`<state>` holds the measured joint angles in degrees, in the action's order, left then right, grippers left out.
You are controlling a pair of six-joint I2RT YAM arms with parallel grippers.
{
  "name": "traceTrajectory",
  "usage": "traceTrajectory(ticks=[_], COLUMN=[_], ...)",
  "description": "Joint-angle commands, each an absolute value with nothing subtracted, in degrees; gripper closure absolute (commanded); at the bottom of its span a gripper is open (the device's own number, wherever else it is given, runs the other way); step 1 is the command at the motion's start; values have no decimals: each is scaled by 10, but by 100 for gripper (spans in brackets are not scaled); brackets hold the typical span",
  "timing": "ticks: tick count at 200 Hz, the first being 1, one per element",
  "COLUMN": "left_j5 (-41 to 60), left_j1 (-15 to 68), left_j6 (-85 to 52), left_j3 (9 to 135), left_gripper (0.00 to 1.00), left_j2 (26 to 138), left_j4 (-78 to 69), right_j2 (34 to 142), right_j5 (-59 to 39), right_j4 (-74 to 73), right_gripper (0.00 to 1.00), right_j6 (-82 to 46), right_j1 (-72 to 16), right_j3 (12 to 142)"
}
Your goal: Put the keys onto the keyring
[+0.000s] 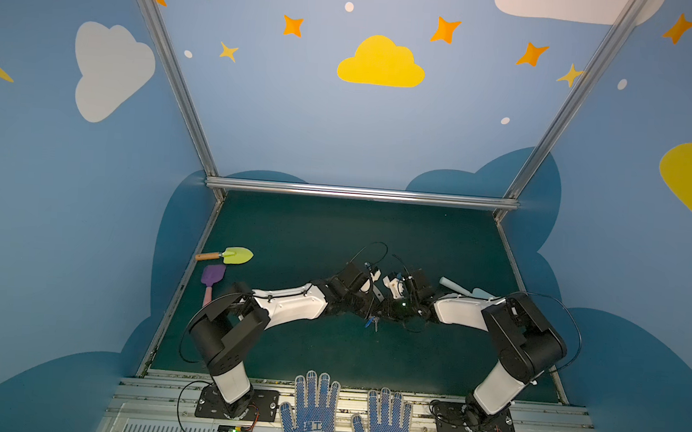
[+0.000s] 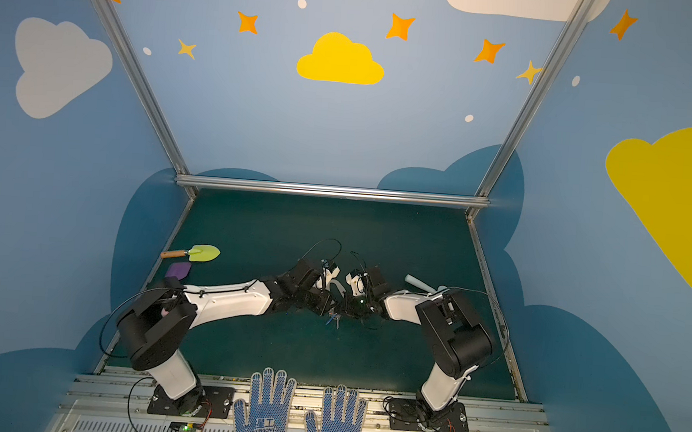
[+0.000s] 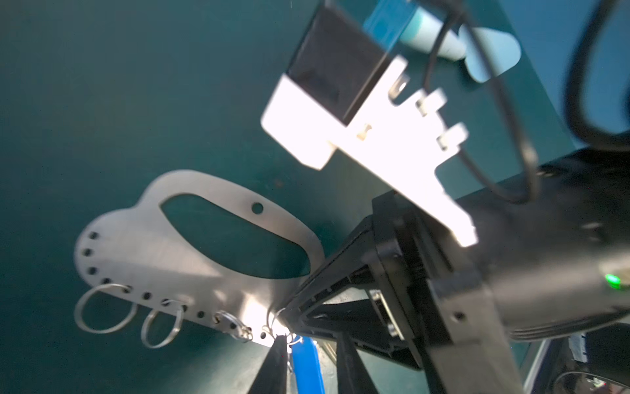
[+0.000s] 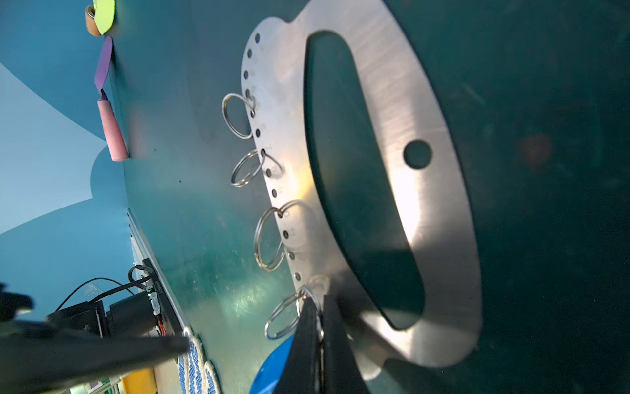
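The keyring [image 3: 191,259] is a flat grey plate with an oval cutout, small edge holes and several wire rings [image 4: 238,116]. My right gripper [image 4: 320,299] is shut on a wire ring at the plate's corner edge and holds the plate. The keys show as a blue tag [image 3: 306,365] hanging from that same ring, with the silver key mostly hidden. My left gripper [image 3: 310,337] has its jaws apart short of the tag, which touches neither finger [image 3: 272,368]. In both top views the two arms meet mid-table and the keys [image 1: 372,322] [image 2: 333,319] dangle below them.
A green trowel [image 1: 237,255] and a purple spade [image 1: 211,276] lie by the left wall. A pale blue spade [image 1: 462,290] lies behind my right arm. Two blue-dotted gloves [image 1: 314,411] rest on the front rail. Metal frame posts bound the green mat [image 1: 335,233].
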<state>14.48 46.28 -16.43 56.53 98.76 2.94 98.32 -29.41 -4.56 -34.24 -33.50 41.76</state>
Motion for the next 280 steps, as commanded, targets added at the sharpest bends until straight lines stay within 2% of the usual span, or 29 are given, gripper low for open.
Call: traceTrajectory(ticks=[1,91,182,194,235,280], left_j5=[173,104,111,109,118,126], left_j1=[463,463,463,463,462,462], left_j6=[-196,-212,-209,-208,-204,-198], left_j3=[594,628,665,670,670,660], left_gripper=[78,76,77,79,96,96], left_j2=[1017,1046,1084,1086,1089,1073], left_j4=[104,158,187,195,194,182], right_j2=[990,984,980,980,979,966], right_j5=[-265,-266,-267,-267,-267,-261], right_j4=[-9,-13,-10,-11,-12,-7], right_gripper=[100,100,100,100,100,100], right_j6=[-338,-336,-333,-333,-335,-337], right_j1=[-342,-342,-342,-342,-342,-342], right_j3=[396,395,396,396,395,392])
